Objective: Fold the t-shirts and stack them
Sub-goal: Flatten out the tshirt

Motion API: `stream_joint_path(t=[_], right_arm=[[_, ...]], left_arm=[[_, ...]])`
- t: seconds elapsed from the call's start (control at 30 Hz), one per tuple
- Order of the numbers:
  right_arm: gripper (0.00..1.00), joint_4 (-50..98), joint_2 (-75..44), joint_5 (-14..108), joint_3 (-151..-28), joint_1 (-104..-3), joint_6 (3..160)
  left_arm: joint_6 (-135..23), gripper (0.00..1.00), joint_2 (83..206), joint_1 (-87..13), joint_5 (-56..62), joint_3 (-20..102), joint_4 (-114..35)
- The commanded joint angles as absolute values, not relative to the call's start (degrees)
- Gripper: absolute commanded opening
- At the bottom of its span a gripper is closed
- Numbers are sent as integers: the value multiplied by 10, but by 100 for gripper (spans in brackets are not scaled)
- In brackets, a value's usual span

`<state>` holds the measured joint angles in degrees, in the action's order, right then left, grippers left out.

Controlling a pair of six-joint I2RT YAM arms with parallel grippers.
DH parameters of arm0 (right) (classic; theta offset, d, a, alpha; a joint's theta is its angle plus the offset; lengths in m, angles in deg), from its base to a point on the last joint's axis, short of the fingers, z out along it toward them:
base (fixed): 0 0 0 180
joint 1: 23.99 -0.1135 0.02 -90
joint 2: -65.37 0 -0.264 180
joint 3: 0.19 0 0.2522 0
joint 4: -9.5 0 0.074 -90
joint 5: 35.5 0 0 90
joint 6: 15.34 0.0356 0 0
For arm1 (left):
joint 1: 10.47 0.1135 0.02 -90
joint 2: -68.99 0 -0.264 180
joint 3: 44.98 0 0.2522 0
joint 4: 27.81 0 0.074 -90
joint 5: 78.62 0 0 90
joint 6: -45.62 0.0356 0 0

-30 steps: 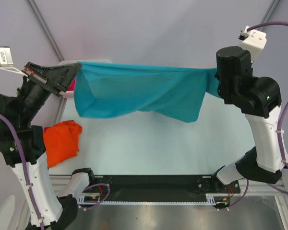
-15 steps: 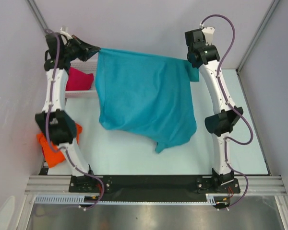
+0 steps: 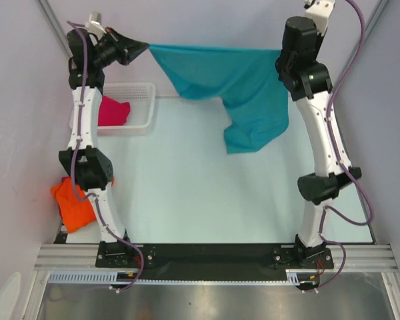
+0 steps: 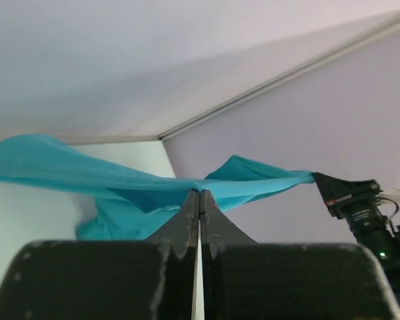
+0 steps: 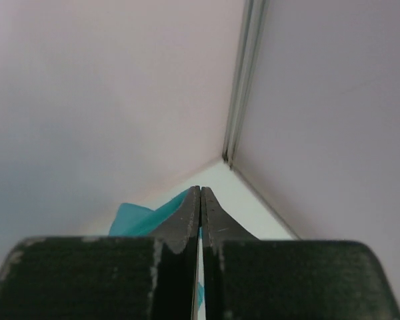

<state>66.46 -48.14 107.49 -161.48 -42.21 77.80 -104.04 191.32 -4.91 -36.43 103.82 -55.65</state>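
Note:
The teal-blue t-shirt point(image 3: 247, 80) hangs stretched in the air over the far end of the table. My left gripper point(image 3: 145, 48) is shut on its left corner and my right gripper point(image 3: 283, 61) is shut on its right edge, its fingers mostly hidden by the arm. A loose part of the shirt droops toward the table on the right. In the left wrist view my gripper point(image 4: 200, 193) pinches the teal cloth point(image 4: 53, 163). In the right wrist view my gripper point(image 5: 200, 190) is shut with teal cloth point(image 5: 137, 219) beside it. The magenta-red t-shirt point(image 3: 112, 112) lies in the basket. The orange t-shirt point(image 3: 73, 203) lies crumpled at the left edge.
A white lattice basket point(image 3: 137, 87) stands at the far left of the pale table point(image 3: 187, 193). Grey walls close in on the left, back and right. Both arms reach up and far from their bases on the black rail point(image 3: 213, 257).
Both arms have carried the teal shirt toward the back wall. It hung broad over the table and basket; now it is pulled into a taut band and the basket shows.

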Motion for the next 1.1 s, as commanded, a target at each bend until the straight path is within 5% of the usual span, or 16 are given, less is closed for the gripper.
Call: stream_joint_path(t=[0.0, 0.13, 0.2, 0.23, 0.3, 0.4, 0.5, 1.07], right_arm=[[0, 346, -365, 1291, -1553, -488, 477], [0, 421, -362, 1330, -1535, -551, 480], [0, 548, -354, 1309, -1511, -570, 648], [0, 725, -351, 1279, -1500, -575, 746], [0, 907, -349, 1081, -1469, -549, 983], [0, 819, -285, 893, -1225, -531, 1044], [0, 770, -232, 833, -1063, -553, 1080], [0, 866, -121, 778, -930, -626, 1169]], left_arm=[[-1084, 0, 1756, -9, -380, 974, -397], [-1100, 0, 1629, 4, -381, 762, -299], [-1097, 0, 1589, 7, -398, 671, -304], [-1094, 0, 1578, 7, -411, 637, -304], [-1066, 0, 1537, 7, -404, 536, -309], [-1010, 0, 1498, 5, -402, 433, -351], [-969, 0, 1470, 5, -406, 348, -392], [-896, 0, 1355, 5, -436, 192, -493]])
